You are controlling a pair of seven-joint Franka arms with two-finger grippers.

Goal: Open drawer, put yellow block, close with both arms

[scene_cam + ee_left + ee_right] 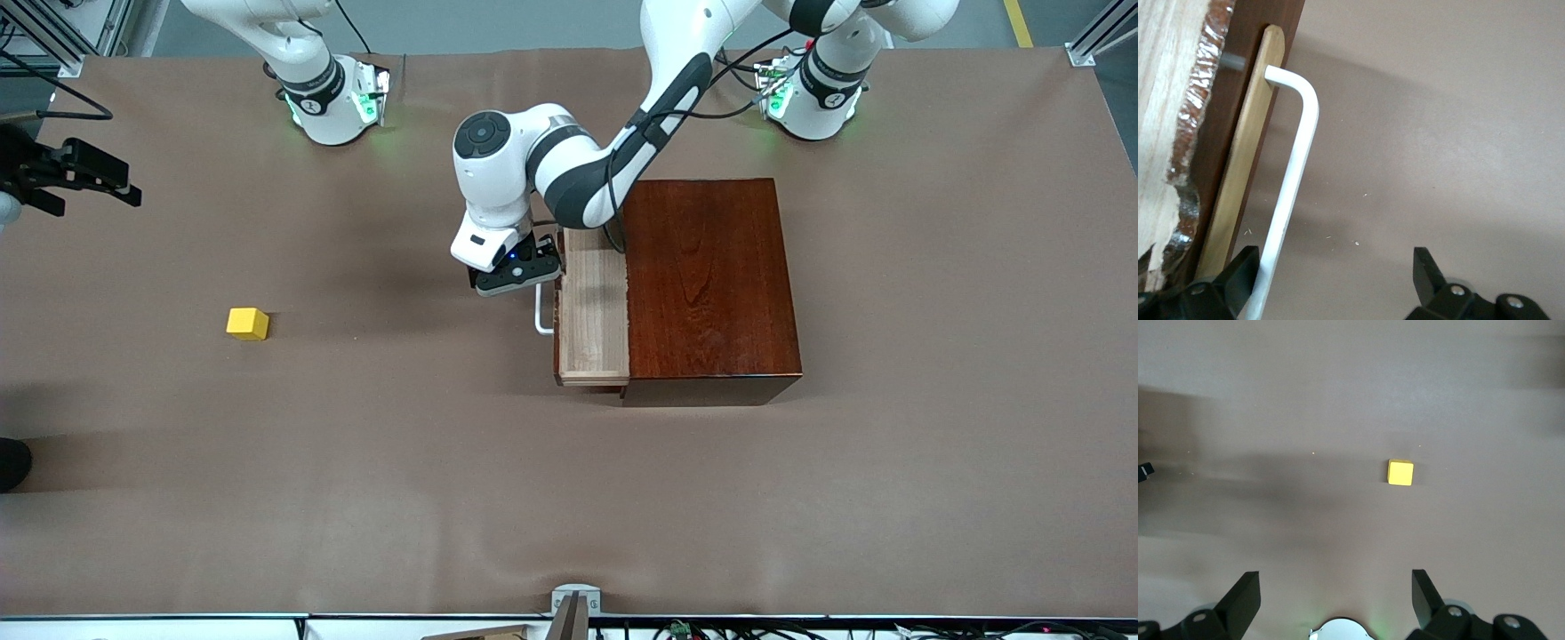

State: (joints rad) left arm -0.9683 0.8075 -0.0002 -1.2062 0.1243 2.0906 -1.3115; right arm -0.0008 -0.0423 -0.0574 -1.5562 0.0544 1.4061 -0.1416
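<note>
The dark mahogany box [711,284] stands mid-table with its drawer [594,307] pulled partly out, its pale tray showing. My left gripper [520,271] is open at the white U-shaped handle [540,318]. In the left wrist view the handle [1295,167] runs between the fingers of the left gripper [1335,257], close against one fingertip [1245,263], in front of the drawer's dark front [1211,160]. The yellow block [247,323] lies on the table toward the right arm's end. My right gripper [84,178] hangs open high over the table, and its wrist view shows the right gripper [1335,580] with the block [1400,472] far below.
The brown table cover [569,498] stretches wide around the box and block. Both green-lit arm bases [333,98] stand along the table's edge farthest from the camera. A small metal bracket [573,604] sits at the table's nearest edge.
</note>
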